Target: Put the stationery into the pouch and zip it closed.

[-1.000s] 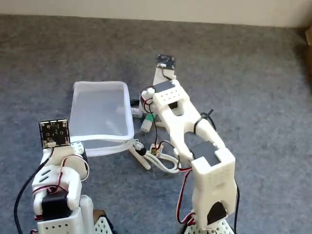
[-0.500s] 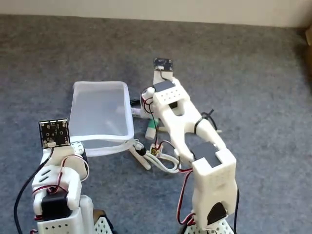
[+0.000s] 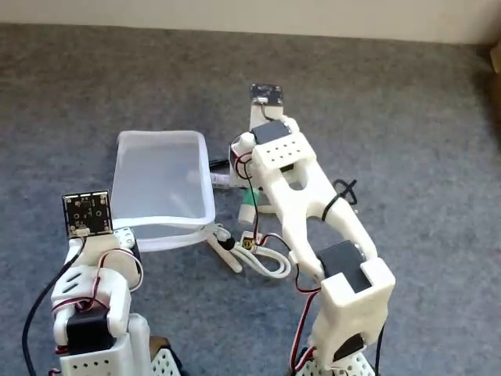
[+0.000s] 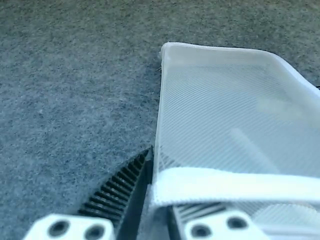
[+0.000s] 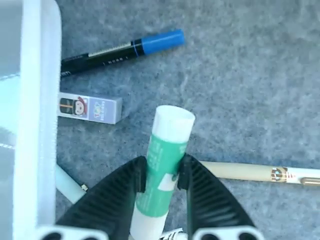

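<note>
Right arm (image 3: 305, 196) has shifted, fingers (image 5: 120, 192) clamping glue stick (image 5: 167, 147); left fingers (image 4: 120, 187) pinch pouch (image 4: 225, 115).

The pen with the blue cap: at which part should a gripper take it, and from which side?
Probably from above, on the barrel behind the blue cap. The pen lies flat on the carpet, so the grip should close across its thin width. Its other end reaches the pouch edge, with the eraser close by, so the cap end has more room.
</note>
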`<state>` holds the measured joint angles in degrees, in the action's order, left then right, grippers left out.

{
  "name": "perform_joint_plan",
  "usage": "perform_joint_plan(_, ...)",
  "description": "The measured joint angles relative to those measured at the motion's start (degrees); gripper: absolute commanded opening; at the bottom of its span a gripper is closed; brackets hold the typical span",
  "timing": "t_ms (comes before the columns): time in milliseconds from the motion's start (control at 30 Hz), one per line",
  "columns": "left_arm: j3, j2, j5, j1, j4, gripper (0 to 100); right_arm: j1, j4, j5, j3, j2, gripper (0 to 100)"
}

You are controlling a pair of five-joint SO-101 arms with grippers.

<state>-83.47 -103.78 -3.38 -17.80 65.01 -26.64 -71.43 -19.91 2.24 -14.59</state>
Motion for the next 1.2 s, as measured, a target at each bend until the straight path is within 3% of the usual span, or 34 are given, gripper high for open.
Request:
perform_joint_plan(367,0.0,0.0,0.0,0.0,0.0,1,-0.44,2.55,0.09,5.19,-13.1,8.1)
perform_joint_plan(500,0.0,0.0,0.0,0.0,0.0,1,-0.53,-2.02,0.09,11.69,-17.41,12.5)
perform_joint_plan(667,0.0,0.0,0.0,0.0,0.0,1,-0.88,-10.64,0.18,21.71,-24.44,7.9)
perform_joint_plan(867,0.0,0.0,0.0,0.0,0.0,1,-0.88,-18.37,5.98,31.74,-29.45,0.5)
perform_joint_plan(1200,-0.09,0.0,0.62,0.0,0.0,1,-0.88,-27.69,7.03,42.11,-30.15,0.4)
